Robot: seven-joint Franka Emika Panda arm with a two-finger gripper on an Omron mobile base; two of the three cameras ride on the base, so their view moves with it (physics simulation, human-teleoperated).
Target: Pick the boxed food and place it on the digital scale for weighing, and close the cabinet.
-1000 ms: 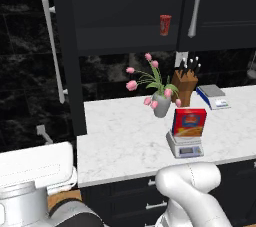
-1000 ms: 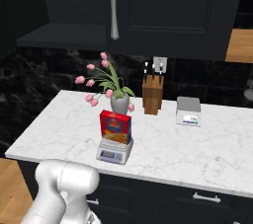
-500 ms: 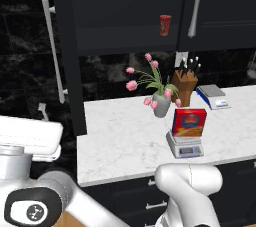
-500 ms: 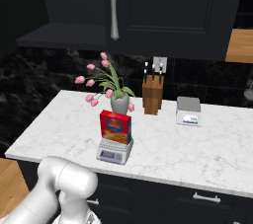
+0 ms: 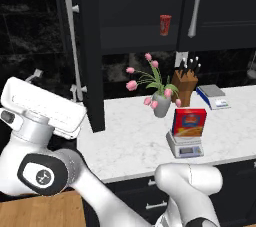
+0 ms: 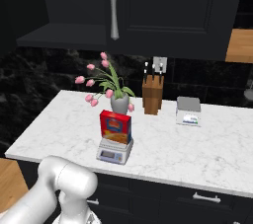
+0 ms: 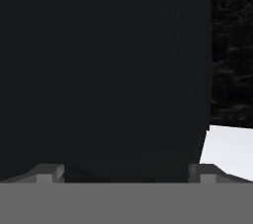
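While the red cardboard box (image 5: pixel 189 122) is already seated on the silver-grey square scale (image 5: pixel 184 145), the cabinet is left open.
At left of frame, the black flat door (image 5: pixel 90 46) is faced by the gripper (image 7: pixel 123 171), spread wide and empty.

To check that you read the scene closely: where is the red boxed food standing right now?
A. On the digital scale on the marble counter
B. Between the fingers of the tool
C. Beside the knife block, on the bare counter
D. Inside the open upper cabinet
A: the boxed food stands upright on the digital scale at the front of the marble counter, in front of the tulip vase.
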